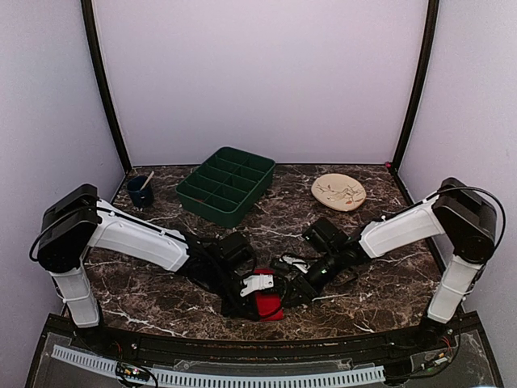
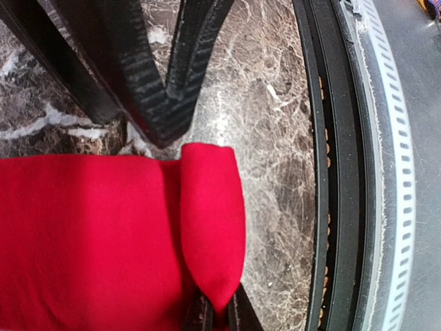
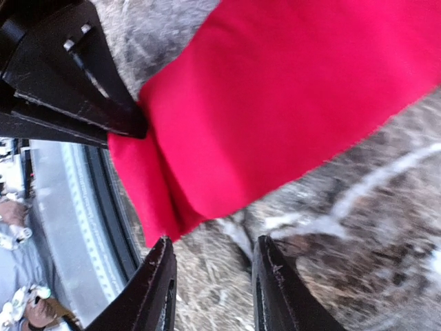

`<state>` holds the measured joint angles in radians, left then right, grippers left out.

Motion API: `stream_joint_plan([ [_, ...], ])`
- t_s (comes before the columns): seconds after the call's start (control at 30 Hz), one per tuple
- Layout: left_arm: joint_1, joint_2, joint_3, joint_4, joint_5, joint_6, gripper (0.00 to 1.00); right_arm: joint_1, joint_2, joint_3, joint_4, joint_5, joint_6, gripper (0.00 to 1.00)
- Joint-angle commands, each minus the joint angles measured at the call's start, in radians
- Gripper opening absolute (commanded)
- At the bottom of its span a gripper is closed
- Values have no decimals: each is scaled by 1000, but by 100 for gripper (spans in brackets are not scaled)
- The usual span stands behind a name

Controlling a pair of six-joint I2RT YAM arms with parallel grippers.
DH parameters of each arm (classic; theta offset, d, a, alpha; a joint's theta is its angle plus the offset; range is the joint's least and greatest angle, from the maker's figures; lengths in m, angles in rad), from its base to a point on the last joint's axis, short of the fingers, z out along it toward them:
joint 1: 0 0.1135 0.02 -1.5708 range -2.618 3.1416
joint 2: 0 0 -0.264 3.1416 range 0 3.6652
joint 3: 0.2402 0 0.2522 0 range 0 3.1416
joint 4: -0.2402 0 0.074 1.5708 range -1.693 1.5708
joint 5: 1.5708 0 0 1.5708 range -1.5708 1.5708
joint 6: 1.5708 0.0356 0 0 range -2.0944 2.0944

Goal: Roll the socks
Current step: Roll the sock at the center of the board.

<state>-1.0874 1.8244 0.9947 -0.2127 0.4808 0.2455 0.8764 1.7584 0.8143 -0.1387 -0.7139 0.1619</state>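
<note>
The socks are lying close to the near edge of the worktop, between the two arms. They are showing as a flat, bright red band of soft cloth. The end beside the edge rail is turned over on itself into a rounded flap. The fabric is looking smooth and fairly thick, and no cuff marks are showing.

The left pincer is pressing together, its tip touching the band's edge just where the flap begins. It is probably pinning the fold so that it is not springing back. Some cloth is caught between the tips.

The right pincer is standing apart, only one of its fingers sitting by the flap's tip without squeezing it. It is not placed to take that end.

Farther back, well apart from the socks, a green tray, a dark cup and a pale plate are sitting unused.
</note>
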Motion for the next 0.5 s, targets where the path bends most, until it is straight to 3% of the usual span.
stream_joint_plan([
  [0.0,20,41,15,-85,73,-29,3,-8,-56,-30,42,126,7,36],
  [0.47,89,116,65,-194,285,-38,1,44,-239,-146,131,426,6,36],
])
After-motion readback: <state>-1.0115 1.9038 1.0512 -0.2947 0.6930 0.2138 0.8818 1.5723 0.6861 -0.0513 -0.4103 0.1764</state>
